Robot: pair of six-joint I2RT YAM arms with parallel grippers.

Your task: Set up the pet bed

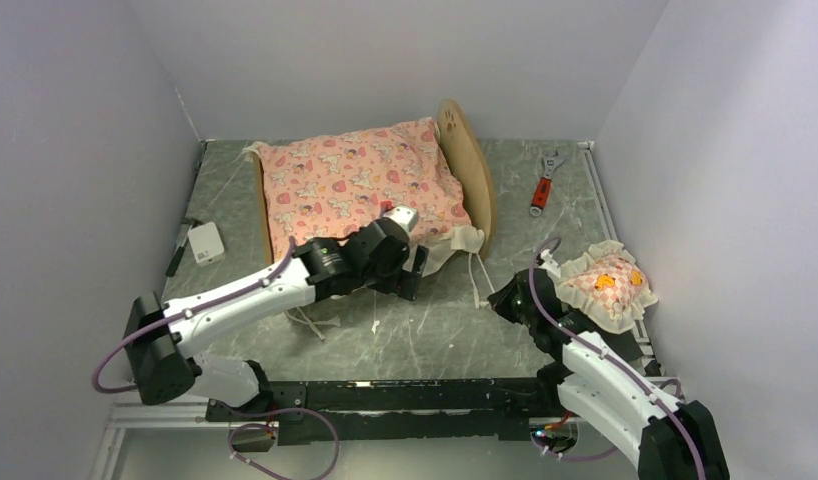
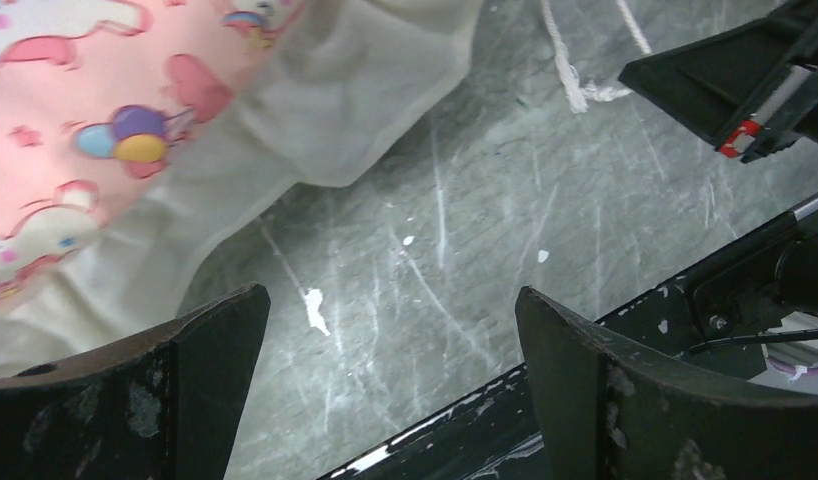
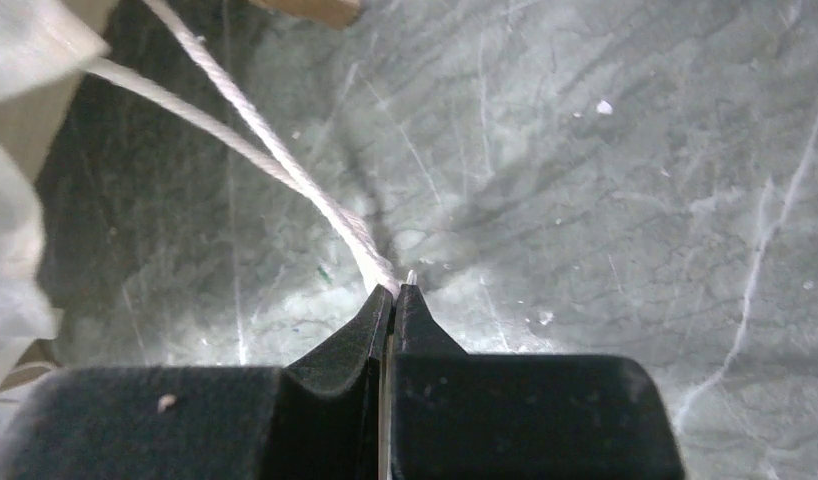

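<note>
**Grey marble table, pet bed lying crosswise**

We see the pet bed at upper centre, long axis left-right, headboard rightward, pink mattress on top. Our left gripper gapes beside its ruffle; our right gripper pinches a white cord.

No legible text, numbers or brands.
Only sign: paw-print cutout in rounded headboard of light-wood pet bed, near the counter's far edge.

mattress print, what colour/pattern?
The mattress is pink with cartoon animals, hearts and balloons, and has a cream ruffle edge. It shows best in the left wrist view.
</note>
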